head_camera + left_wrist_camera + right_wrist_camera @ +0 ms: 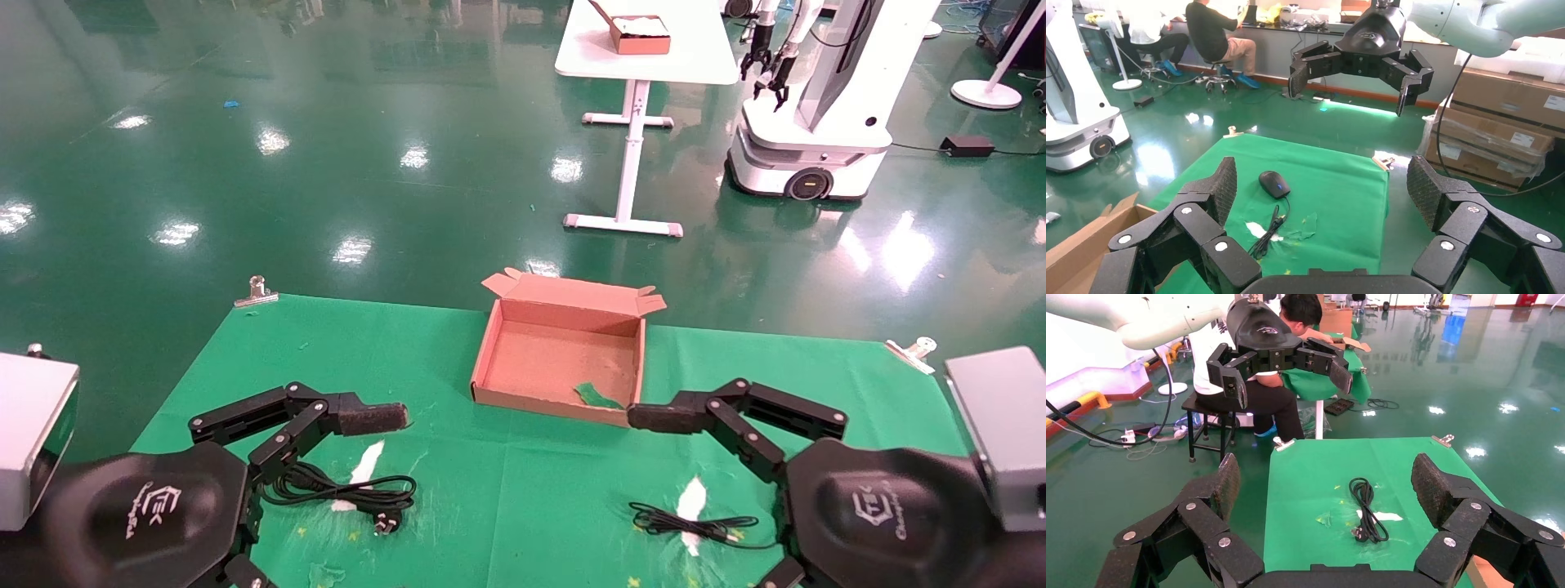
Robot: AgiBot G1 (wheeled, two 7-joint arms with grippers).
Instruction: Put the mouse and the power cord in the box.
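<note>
Mouse (1274, 184), black and oval, lies on the green cloth (507, 482) on the robot's right side; the head view shows only its thin cable (695, 523), bunched beside a white patch (691, 500), while the mouse body is hidden there behind the right arm. Seen from the left wrist, the mouse sits flat with its cable trailing away to a loose bundle, apart from everything else. Power cord (343, 490), a thicker black cable in a loose coil, lies on the robot's left side of the cloth, its plug (386, 523) at the coil's near end with the prongs showing; the right wrist view shows the same coil (1367, 508) stretched beside a white patch. Box (564, 392), shallow brown cardboard, stands open at the far middle of the cloth, small flaps along its far edge and a green scrap (598, 397) on its floor near the front wall. Left gripper (368, 418) hovers above the cloth, near the cord but not touching it, fingers spread wide and holding nothing. Right gripper (662, 416) hovers just beside the box's near right corner, likewise spread wide and empty. Metal clips (257, 292) pin the cloth's far corners. Beyond, on the glossy green floor, stand a white table (645, 49) and another robot (809, 106).
</note>
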